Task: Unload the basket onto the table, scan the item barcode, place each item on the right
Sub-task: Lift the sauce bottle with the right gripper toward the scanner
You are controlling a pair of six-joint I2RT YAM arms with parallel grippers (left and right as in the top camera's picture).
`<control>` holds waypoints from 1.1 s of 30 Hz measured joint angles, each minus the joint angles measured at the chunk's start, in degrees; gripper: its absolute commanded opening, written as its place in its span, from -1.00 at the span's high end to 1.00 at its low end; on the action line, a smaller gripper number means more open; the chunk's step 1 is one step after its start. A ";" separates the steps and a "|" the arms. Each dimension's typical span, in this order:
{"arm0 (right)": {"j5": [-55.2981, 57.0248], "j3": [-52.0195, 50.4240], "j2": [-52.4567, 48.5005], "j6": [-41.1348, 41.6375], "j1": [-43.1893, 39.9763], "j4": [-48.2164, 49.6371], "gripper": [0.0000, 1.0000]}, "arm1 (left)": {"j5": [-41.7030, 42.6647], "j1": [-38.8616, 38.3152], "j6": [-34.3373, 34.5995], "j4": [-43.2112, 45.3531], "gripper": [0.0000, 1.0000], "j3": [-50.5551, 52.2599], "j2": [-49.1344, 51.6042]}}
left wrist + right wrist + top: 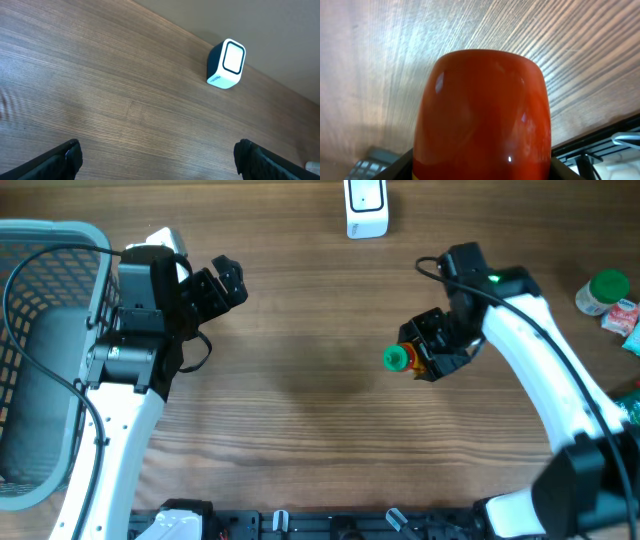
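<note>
Holding: your right gripper [425, 352] pinches a red bottle [418, 362] across its body. The bottle lies sideways between the jaws, its green cap [397, 358] pointing toward the middle of the table [300, 430].
Bottle position: right of centre over the wood, well apart from the scanner [366, 208]. It hangs clear of the surface.
Right wrist view: the bottle's rounded red end fills the frame, and no label or barcode shows on it.
Left gripper [215, 285]: spread wide with nothing between the fingers, just beside the basket [30, 240]. Its camera looks across bare wood to the scanner.
Step in hand: by the look of it, the grasp is made and the carry to the scanner is not yet done.
Next move: you need to bring the bottle up to the white scanner at the far edge and turn its barcode toward the window. Where the barcode sits is hidden, so expect to roll the wrist.
Bystanders: a green-lidded jar [605, 290] stands at the right edge, apart from the work.
</note>
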State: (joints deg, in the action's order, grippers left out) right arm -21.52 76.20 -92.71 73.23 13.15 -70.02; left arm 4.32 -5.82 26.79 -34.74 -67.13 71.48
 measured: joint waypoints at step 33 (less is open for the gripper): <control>7.19 3.45 -7.08 5.11 0.02 -20.65 0.67 | 0.00 0.00 0.00 0.02 -1.00 0.00 0.00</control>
State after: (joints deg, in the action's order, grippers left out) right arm -14.33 79.66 -99.79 78.35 13.17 -90.67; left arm 4.32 -5.82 26.79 -34.72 -67.13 71.48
